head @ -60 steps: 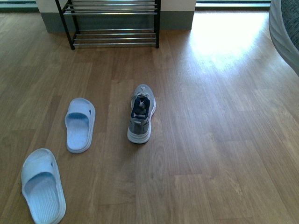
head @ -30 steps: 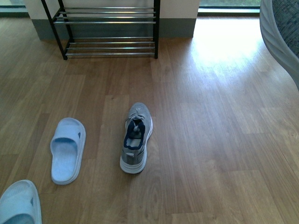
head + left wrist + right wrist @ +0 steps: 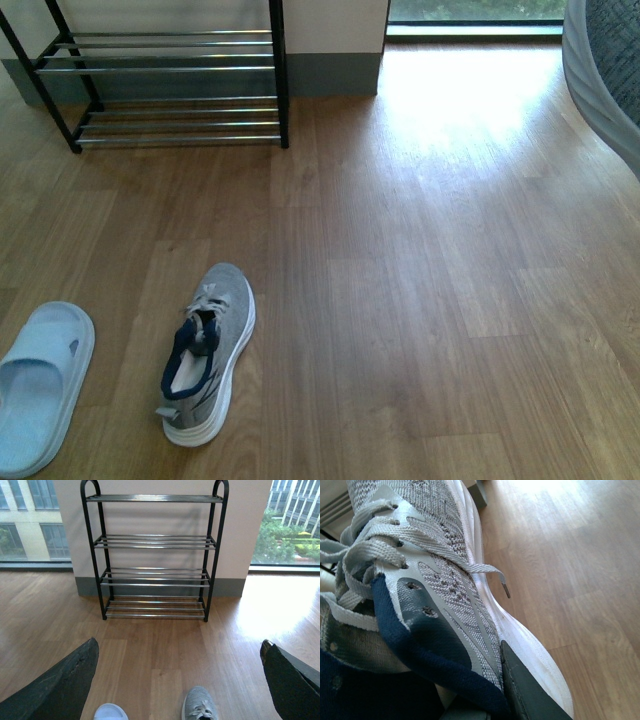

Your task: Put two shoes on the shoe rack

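right gripper (image 3: 487, 705) clamped on one grey sneaker (image 3: 445, 580) at its navy collar. left gripper (image 3: 178, 645) spread wide, empty. second sneaker (image 3: 208, 368) lies on wood floor (image 3: 450, 300), toe toward shoe rack (image 3: 170, 68), which stands well ahead on the left arm's side. blue slipper (image 3: 40, 385) lies near it.

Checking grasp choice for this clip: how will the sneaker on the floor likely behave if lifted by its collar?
The sneaker looks light for its size: mesh upper, thick white sole. Its soft navy collar would probably squash under a pinch, letting the toe droop. The loose laces may dangle and catch on the rack rods.
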{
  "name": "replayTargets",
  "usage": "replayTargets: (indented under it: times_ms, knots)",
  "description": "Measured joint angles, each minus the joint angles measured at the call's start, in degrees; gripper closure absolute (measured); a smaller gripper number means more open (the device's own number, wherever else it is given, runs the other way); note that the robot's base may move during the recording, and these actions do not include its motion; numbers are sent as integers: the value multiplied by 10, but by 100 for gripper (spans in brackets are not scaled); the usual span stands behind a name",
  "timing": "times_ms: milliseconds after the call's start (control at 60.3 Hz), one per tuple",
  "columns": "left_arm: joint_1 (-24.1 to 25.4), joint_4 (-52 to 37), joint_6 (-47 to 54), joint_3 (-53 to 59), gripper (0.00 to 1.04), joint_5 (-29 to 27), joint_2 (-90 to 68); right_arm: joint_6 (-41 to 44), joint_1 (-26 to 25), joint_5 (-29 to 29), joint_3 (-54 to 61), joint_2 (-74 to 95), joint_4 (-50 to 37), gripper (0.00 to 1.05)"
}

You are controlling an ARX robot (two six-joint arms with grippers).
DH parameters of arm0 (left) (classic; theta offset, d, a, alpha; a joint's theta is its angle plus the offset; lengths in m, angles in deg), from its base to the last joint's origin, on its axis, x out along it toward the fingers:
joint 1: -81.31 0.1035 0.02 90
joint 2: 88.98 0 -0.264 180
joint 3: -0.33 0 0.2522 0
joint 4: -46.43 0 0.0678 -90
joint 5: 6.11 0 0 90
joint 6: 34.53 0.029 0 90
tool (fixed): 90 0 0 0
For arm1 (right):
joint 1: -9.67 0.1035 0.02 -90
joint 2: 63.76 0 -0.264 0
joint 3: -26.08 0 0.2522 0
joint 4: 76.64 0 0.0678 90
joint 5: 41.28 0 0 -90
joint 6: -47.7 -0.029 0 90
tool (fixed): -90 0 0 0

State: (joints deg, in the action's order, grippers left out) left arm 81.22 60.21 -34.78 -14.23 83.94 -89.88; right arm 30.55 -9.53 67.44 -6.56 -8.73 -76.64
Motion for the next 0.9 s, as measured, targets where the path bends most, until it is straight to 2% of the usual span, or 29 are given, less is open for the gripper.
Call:
replayTargets:
  times_ms: [398,431,448,465,514,548,581,631,697,796,896]
  knots:
    - [0,0,0,0,9,0,0,0,1,2,0,0,0,103]
    - [-11,26,-9,-9,9,-45,-13,0,1,2,0,0,0,103]
    - [-31,72,-21,-26,9,-101,-34,0,1,2,0,0,0,103]
    - [-36,83,-23,-31,9,-113,-41,0,1,2,0,0,0,103]
    - [-69,150,-31,-66,9,-211,-111,0,1,2,0,0,0,103]
    - [-74,155,-30,-74,9,-244,-153,0,1,1,0,0,0,103]
    - [-74,145,-25,-77,9,-256,-192,0,1,2,0,0,0,103]
    - [-64,96,-11,-79,9,-244,-270,0,1,2,0,0,0,103]
    - [-46,-17,16,-79,9,-201,-419,0,1,2,0,0,0,103]
    - [-41,-176,51,-92,9,-191,-630,0,1,2,0,0,0,103]
    - [-42,-278,65,-125,9,-181,-812,0,1,2,0,0,0,103]
